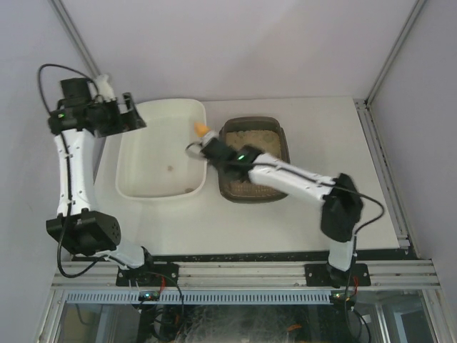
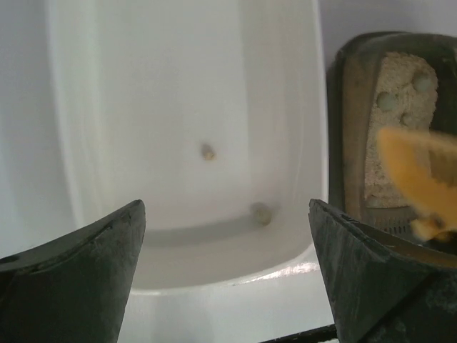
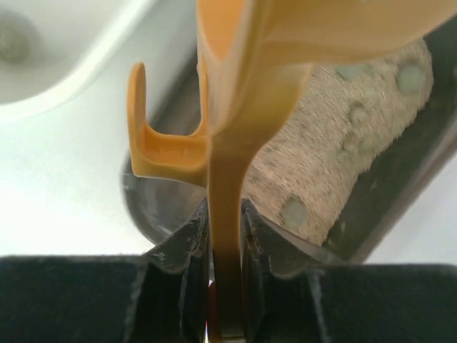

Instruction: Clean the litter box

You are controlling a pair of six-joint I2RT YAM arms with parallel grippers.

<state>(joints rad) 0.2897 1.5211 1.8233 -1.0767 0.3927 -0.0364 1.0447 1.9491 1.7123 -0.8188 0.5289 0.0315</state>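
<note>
White table (image 1: 321, 121), pale lilac-grey walls (image 1: 235, 43) behind and beside, metal rail (image 1: 243, 275) along its near edge, soft even light

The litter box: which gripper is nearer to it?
Right. The right gripper holds a scoop at the litter box's left edge; the left gripper hovers at the tub's far-left corner.

In the right pincer (image 3: 226, 214), the orange scoop (image 3: 235, 136) is showing smooth, glossy plastic. Beyond it the litter box (image 3: 410, 179) is looking like dull dark plastic, its litter (image 3: 321, 164) rough and grainy. Before the left pincer (image 2: 225, 207), the white tub (image 2: 303, 143) is gleaming smooth.
</note>
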